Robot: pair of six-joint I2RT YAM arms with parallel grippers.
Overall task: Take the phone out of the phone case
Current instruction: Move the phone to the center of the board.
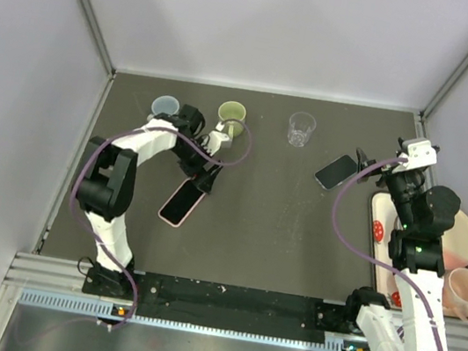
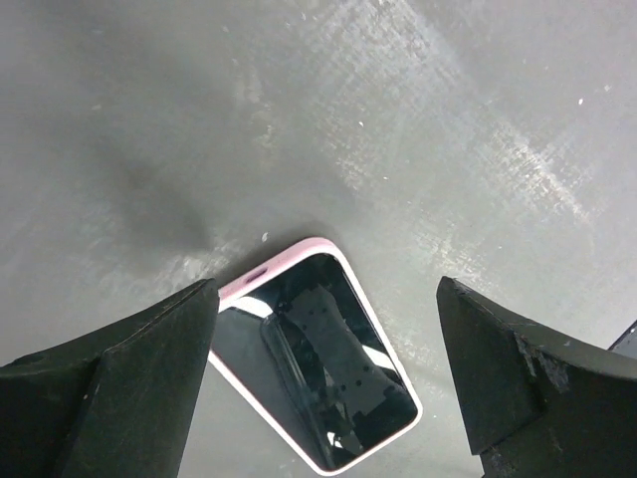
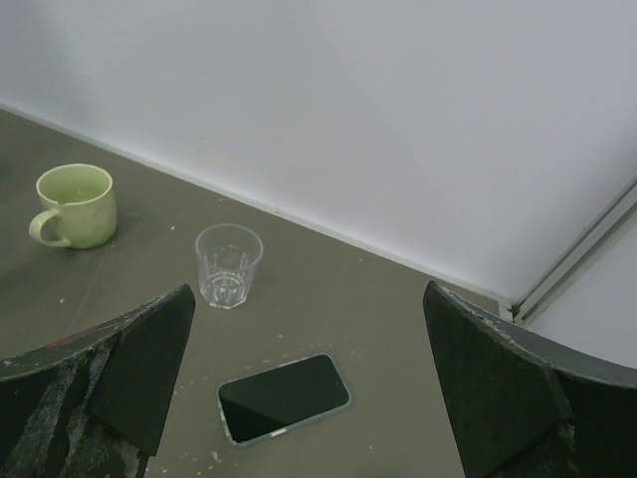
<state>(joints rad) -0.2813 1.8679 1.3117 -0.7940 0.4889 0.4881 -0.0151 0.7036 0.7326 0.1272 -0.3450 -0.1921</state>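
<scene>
Phone (image 2: 328,378) in its pink case (image 2: 269,267), screen-up on the dark surface (image 1: 269,235) | left hand (image 2: 325,299) poised just above it, fingers apart | right hand (image 3: 307,294) spread wide above a second phone (image 3: 284,398)

No legible text, no brand or number, no sign readable on anything

Tabletop contents

Dark, scuffed tabletop (image 1: 278,236). Far row, left to right: blue-grey cup (image 1: 164,108), green mug (image 1: 232,116), clear glass (image 1: 301,128). Pink-cased phone (image 1: 182,202) lies screen up, left of centre. Second phone (image 1: 336,170) lies flat, right.
</scene>
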